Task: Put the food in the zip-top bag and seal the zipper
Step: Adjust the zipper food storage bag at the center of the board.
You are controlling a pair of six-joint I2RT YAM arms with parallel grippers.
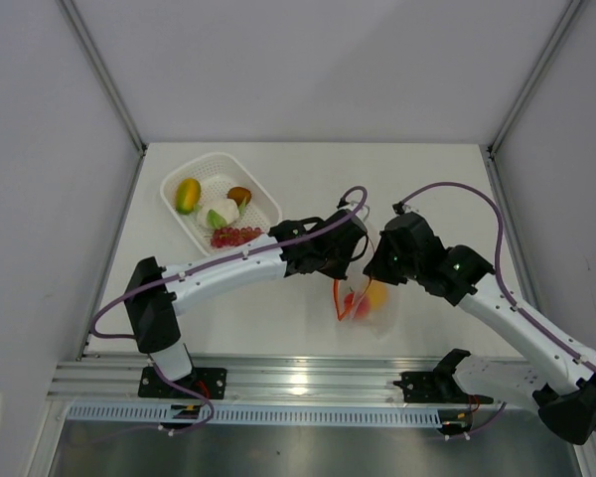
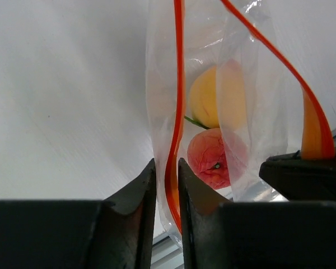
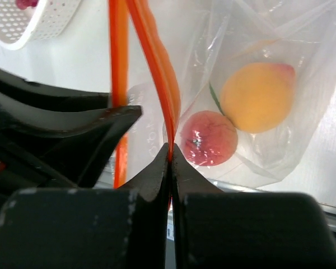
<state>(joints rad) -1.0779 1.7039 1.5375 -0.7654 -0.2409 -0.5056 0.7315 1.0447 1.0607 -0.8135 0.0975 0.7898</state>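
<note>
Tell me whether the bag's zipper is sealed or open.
Open: the zipper is unsealed, its two red-orange strips standing well apart in the left wrist view.

White table (image 1: 427, 179), grey walls (image 1: 308, 60), seemingly aluminium rail (image 1: 308, 378)

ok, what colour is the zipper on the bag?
Red-orange: the zipper on the clear zip-top bag, best in the right wrist view.
</note>
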